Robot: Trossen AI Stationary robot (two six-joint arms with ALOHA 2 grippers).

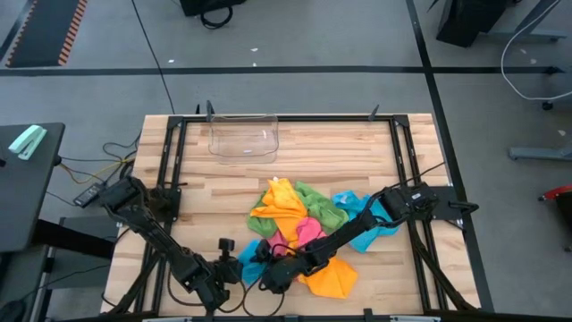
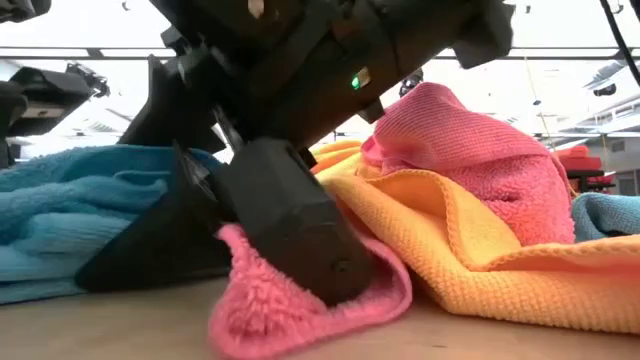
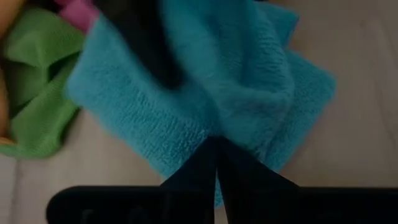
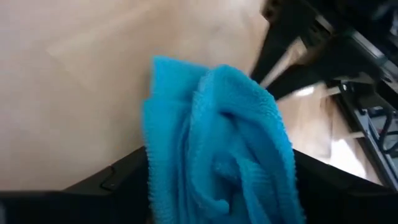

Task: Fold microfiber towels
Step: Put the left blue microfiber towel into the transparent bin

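Several microfiber towels lie in a pile at the table's near middle: orange (image 1: 281,204), green (image 1: 322,207), pink (image 1: 308,231), a second orange (image 1: 332,279) and a blue one (image 1: 362,210). Another blue towel (image 1: 254,249) lies bunched at the pile's near left. My left gripper (image 1: 239,268) and my right gripper (image 1: 273,274) meet at it, and the left is shut on it while the right is still closing. In the low view the right gripper's fingers (image 2: 290,235) reach down to the tabletop, beside the blue towel (image 2: 70,210) and on a pink corner (image 2: 270,310). My left gripper pinches the blue towel's near edge (image 3: 219,134) between its two shut fingers, slanting down from the table's left. The towel lies bunched on the table beyond the fingertips. My right gripper is closing on a bunched fold of the blue towel (image 4: 217,155) between its fingers, several layers thick. It slants down from the right. One finger (image 2: 300,240) rests on a pink towel's corner.
A clear plastic bin (image 1: 243,139) stands at the far left of the wooden table (image 1: 357,143). Black frame rails (image 1: 170,161) run along both sides. There is bare wood between the bin and the pile.
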